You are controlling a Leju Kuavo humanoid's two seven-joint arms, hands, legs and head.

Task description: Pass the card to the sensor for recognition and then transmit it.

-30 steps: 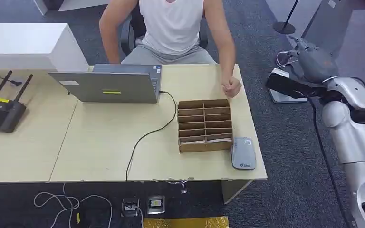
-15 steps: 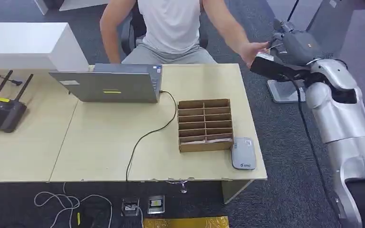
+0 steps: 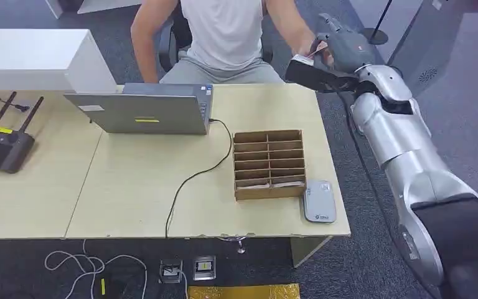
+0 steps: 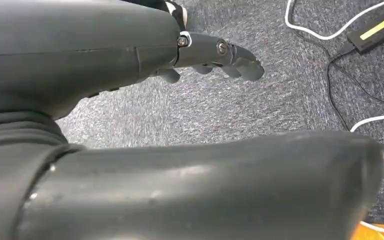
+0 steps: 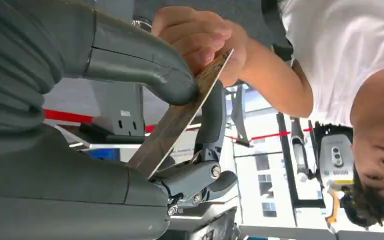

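My right hand [image 3: 343,47] is raised beyond the table's far right corner and reaches toward the seated person. In the right wrist view its thumb [image 5: 145,62] and fingers [image 5: 211,125] pinch a thin brownish card [image 5: 180,117]. The person's hand [image 5: 200,35] grips the card's far end, so both hold it. From the head camera the card [image 3: 315,52] shows only as a small sliver between the two hands. The grey-white card sensor [image 3: 319,200] lies on the table's near right corner. My left hand [image 4: 215,55] hangs over grey carpet, its fingers apart and holding nothing.
A cardboard slotted organiser [image 3: 268,163] stands beside the sensor. A laptop [image 3: 142,111] with a black cable sits mid-table, and a black router [image 3: 1,144] is at the far left. The person [image 3: 224,31] sits behind the table [image 3: 131,199]. Cables lie on the floor [image 3: 93,268].
My right arm has swung up and to the left from the table's right side. The person's hand has left the table edge, risen to meet mine and taken the card's end.
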